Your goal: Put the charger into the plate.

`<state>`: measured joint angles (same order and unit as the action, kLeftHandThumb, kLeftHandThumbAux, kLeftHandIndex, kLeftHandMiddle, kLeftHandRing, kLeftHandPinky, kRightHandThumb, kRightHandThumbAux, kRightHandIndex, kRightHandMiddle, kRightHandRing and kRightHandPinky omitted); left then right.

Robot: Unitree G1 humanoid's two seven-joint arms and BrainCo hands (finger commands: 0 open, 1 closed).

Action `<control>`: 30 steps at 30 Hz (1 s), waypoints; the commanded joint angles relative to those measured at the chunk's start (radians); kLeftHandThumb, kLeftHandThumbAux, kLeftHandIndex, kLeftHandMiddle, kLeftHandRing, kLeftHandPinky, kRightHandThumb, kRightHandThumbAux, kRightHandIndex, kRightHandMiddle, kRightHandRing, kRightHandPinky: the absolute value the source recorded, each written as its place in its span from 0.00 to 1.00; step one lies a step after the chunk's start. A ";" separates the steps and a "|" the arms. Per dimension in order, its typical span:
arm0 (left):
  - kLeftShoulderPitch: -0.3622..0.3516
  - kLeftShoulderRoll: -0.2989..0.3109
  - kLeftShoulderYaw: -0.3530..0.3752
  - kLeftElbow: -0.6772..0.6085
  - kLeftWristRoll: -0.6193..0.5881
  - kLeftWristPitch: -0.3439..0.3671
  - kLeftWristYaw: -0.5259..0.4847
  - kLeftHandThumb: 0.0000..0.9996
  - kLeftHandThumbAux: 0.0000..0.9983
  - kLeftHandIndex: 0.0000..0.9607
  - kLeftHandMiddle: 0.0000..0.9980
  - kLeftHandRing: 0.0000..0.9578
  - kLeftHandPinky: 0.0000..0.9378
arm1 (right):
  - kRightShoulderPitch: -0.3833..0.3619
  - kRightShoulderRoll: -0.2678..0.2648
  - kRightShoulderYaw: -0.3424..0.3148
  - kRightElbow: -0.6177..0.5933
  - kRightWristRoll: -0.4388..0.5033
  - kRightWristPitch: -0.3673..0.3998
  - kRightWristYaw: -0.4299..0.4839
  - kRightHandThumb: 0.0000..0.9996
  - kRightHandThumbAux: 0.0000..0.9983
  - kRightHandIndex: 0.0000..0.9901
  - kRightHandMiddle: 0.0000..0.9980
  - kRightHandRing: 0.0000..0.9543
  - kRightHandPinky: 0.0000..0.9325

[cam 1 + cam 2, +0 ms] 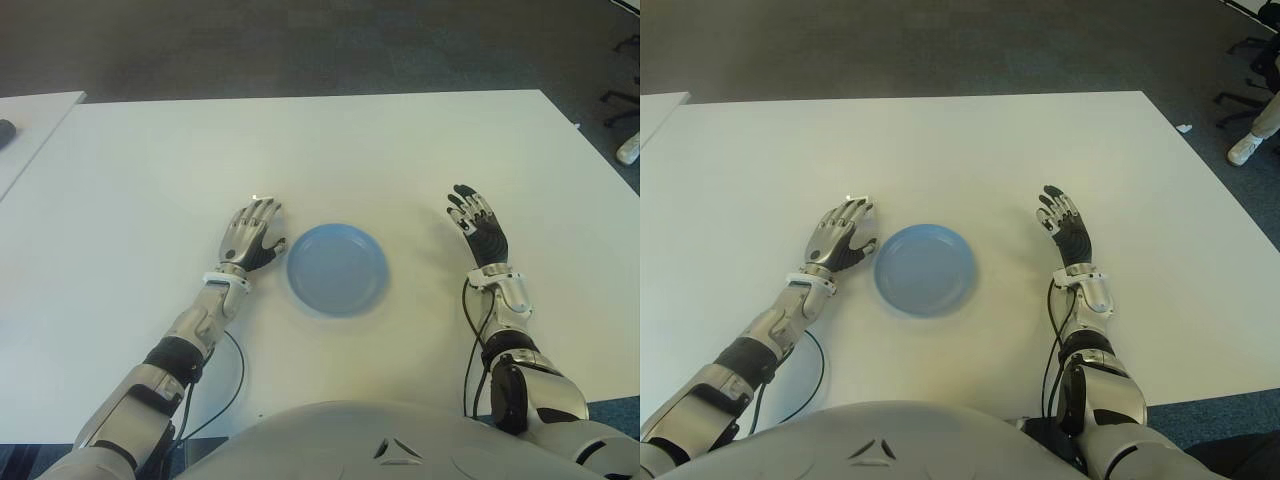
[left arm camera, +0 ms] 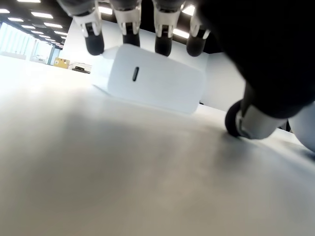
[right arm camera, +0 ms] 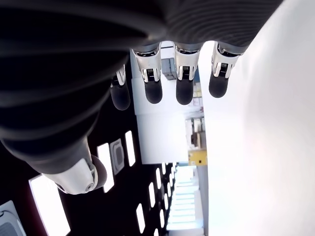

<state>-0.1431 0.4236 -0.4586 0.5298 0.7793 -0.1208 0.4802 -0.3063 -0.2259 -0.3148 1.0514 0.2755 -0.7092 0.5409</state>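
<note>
The white charger (image 2: 152,81) lies flat on the white table (image 1: 400,150), under the fingers of my left hand (image 1: 255,232); in the eye views the hand hides nearly all of it. The left wrist view shows my fingertips (image 2: 163,45) at the charger's top edge, while the thumb (image 2: 248,120) is down on the table beside it, apart from it. The blue plate (image 1: 337,268) sits just right of that hand with nothing in it. My right hand (image 1: 477,225) shows to the right of the plate with straight, spread fingers that hold nothing.
A second white table (image 1: 30,120) stands at the far left with a dark object (image 1: 5,131) on it. A person's white shoe (image 1: 628,148) and chair legs show on the floor at the right. A black cable (image 1: 235,370) loops by my left forearm.
</note>
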 commanded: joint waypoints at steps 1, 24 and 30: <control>0.024 -0.017 -0.035 0.041 0.011 -0.007 -0.045 0.00 0.56 0.02 0.06 0.05 0.08 | 0.076 0.057 0.013 0.046 -0.011 0.034 -0.011 0.25 0.67 0.12 0.10 0.08 0.07; 0.176 -0.012 -0.027 -0.307 0.051 0.132 -0.189 0.00 0.59 0.09 0.12 0.11 0.14 | 0.085 0.081 0.033 0.029 -0.025 0.025 -0.042 0.25 0.67 0.12 0.10 0.08 0.07; 0.209 -0.013 -0.021 -0.351 0.070 0.155 -0.193 0.01 0.59 0.09 0.12 0.11 0.14 | 0.086 0.083 0.037 0.028 -0.027 0.024 -0.047 0.25 0.67 0.12 0.10 0.08 0.07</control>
<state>0.0260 0.4064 -0.4764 0.1792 0.8382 0.0086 0.3260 -0.2979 -0.2074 -0.2867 1.0279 0.2545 -0.7117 0.5006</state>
